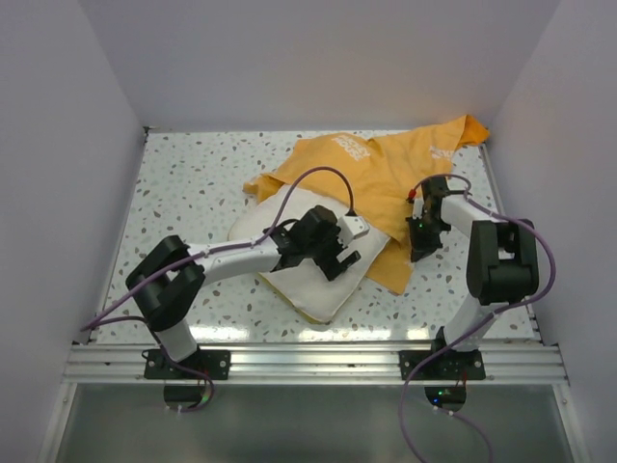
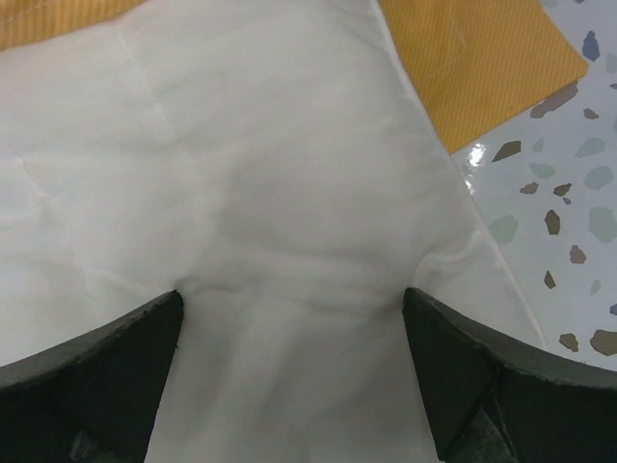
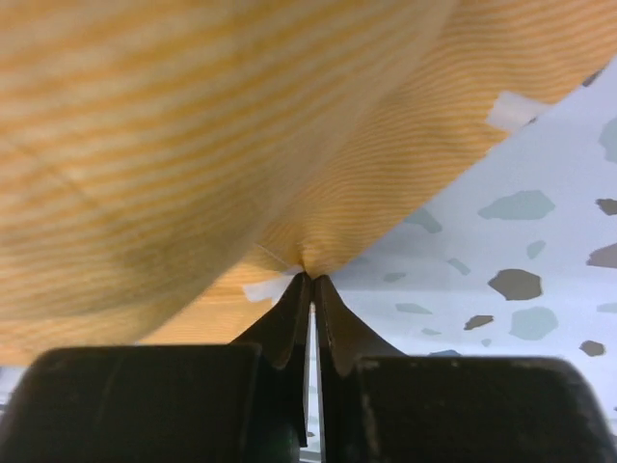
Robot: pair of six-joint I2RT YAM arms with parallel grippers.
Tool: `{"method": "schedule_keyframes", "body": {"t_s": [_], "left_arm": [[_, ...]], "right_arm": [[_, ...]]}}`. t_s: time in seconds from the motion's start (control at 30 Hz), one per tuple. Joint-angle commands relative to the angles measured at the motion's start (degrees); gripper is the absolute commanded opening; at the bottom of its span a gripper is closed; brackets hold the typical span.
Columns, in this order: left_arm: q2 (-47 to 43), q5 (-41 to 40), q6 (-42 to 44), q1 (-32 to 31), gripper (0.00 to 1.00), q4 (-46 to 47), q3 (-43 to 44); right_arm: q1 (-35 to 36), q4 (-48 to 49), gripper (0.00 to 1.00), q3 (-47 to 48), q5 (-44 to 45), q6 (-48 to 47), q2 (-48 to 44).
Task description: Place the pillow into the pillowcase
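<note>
The cream-white pillow (image 1: 308, 275) lies near the table's middle, its far end under the orange pillowcase (image 1: 386, 178). My left gripper (image 1: 339, 253) is open, its jaws spread wide and pressed down on the pillow (image 2: 280, 193). The pillowcase (image 2: 482, 68) shows at the top of the left wrist view. My right gripper (image 1: 424, 231) is shut on the pillowcase's edge (image 3: 289, 145), pinching a fold of orange striped fabric at its fingertips and holding it just above the table. The Mickey Mouse face is hidden.
The speckled terrazzo tabletop (image 1: 193, 193) is walled by white panels on the left, back and right. A metal rail (image 1: 318, 362) runs along the near edge. Purple cables loop over both arms.
</note>
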Motion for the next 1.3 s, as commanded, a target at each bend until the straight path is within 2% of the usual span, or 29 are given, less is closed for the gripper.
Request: {"method": "schedule_keyframes", "body": {"t_s": [0.0, 0.13, 0.3, 0.33, 0.37, 0.4, 0.47, 0.5, 0.53, 0.57, 0.63, 0.83, 0.97, 1.2, 1.27], "left_arm": [[-2.68, 0.42, 0.74, -2.80, 1.00, 2.55, 1.04], [2.58, -2.14, -0.22, -4.04, 1.00, -0.09, 3.85], [6.73, -2.23, -3.56, -4.04, 1.00, 2.18, 3.33], [7.69, -2.05, -4.00, -4.04, 0.97, 2.63, 3.33], [8.22, -1.97, -4.44, -3.96, 0.91, 3.07, 3.42], [8.75, -1.88, -4.79, -3.35, 0.74, 3.60, 3.94], [9.63, 0.66, -6.62, -1.77, 0.46, 3.86, 5.08], [9.63, 2.50, -8.12, 1.02, 0.20, 3.95, 6.65], [9.37, 7.22, -8.83, 2.62, 0.07, 4.04, 7.71], [8.93, 8.48, -10.40, 5.25, 0.00, 4.30, 8.68], [6.57, 12.51, -11.03, 7.20, 0.00, 5.62, 10.79], [0.50, 14.21, -14.81, 9.49, 0.00, 13.35, 13.17], [1.02, 15.52, -22.00, 12.12, 0.00, 15.46, 15.71], [3.04, 15.53, -27.73, 13.53, 0.00, 17.31, 17.48], [3.30, 14.65, -26.95, 13.53, 0.00, 17.14, 15.13]], "right_arm": [[0.99, 5.52, 0.00, -0.74, -9.49, 1.98, -0.71], [1.08, 5.00, 0.00, -1.62, -13.36, 1.72, -6.42], [0.99, 4.38, 0.00, -2.67, -17.41, 1.37, -12.15], [0.99, 3.94, 0.00, -2.94, -18.99, 1.28, -12.85], [0.99, 3.77, 0.00, -3.11, -19.61, 1.28, -14.08], [0.99, 3.42, 0.00, -3.29, -20.23, 1.37, -14.44], [0.99, 2.98, 0.00, -3.73, -22.51, 1.45, -15.23], [0.99, 2.36, 0.00, -3.82, -23.22, 1.37, -15.32], [0.99, 2.18, 0.00, -3.99, -24.01, 1.28, -15.49], [1.08, 2.01, 0.00, -4.17, -25.84, 1.28, -16.02], [1.16, 1.92, 0.00, -4.26, -28.22, 1.28, -16.90], [4.93, 0.43, 0.00, -2.59, -41.40, 1.28, -23.22], [12.13, -1.42, 0.00, -0.22, -48.26, -0.57, -27.18], [14.96, 0.42, 0.00, -1.35, -59.60, 2.16, -28.24], [14.88, -0.97, 0.00, -1.01, -61.01, -1.50, -28.33]]}}
